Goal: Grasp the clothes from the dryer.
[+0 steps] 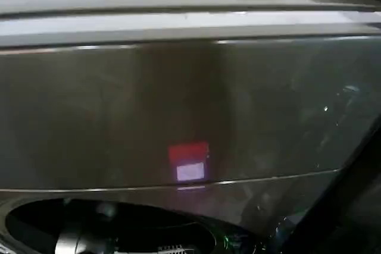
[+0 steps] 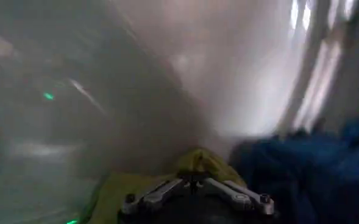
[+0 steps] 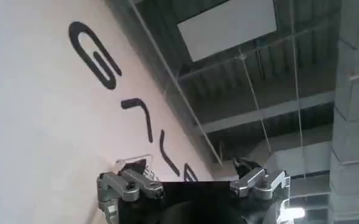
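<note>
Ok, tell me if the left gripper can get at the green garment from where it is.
Probably yes. The left gripper is inside the dryer drum, right at the green garment, with nothing between them. The blue garment lies beside it, apart from the fingers.

A: The dryer (image 1: 119,111) front is brushed bronze metal, glossy enough to mirror a red light.
B: And inside the drum?
A: Soft matt cloth: green garment (image 2: 118,192), navy garment (image 2: 307,170). Smooth metal wall.

White lettered wall (image 3: 39,122), dark beamed ceiling (image 3: 277,91)
</note>
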`<action>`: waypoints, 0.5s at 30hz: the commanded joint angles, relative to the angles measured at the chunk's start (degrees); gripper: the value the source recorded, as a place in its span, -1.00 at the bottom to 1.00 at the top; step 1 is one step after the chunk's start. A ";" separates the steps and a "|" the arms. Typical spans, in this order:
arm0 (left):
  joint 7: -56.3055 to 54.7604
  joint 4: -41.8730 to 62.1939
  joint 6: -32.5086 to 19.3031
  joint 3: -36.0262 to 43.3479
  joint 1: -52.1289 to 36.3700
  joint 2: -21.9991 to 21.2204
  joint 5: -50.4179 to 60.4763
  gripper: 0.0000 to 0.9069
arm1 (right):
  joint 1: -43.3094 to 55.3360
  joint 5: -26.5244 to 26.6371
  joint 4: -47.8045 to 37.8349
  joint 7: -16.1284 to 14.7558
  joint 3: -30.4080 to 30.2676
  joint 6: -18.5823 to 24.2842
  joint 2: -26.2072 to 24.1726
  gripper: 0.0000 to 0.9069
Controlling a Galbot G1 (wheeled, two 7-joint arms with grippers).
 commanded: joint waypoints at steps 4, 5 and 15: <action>-19.18 -20.24 -10.29 -2.72 14.10 -1.29 -25.65 -1.00 | 0.04 -1.98 -0.24 0.17 -0.28 0.02 -0.15 1.00; -20.07 -21.16 -11.64 -2.71 14.76 -1.48 -25.90 -1.00 | -0.03 -2.84 -0.33 0.16 -0.29 -0.01 -0.11 1.00; -27.40 -30.27 -22.07 -2.70 22.20 -3.34 -28.03 -1.00 | -0.29 -4.95 -0.53 -0.13 0.08 -0.26 -0.02 1.00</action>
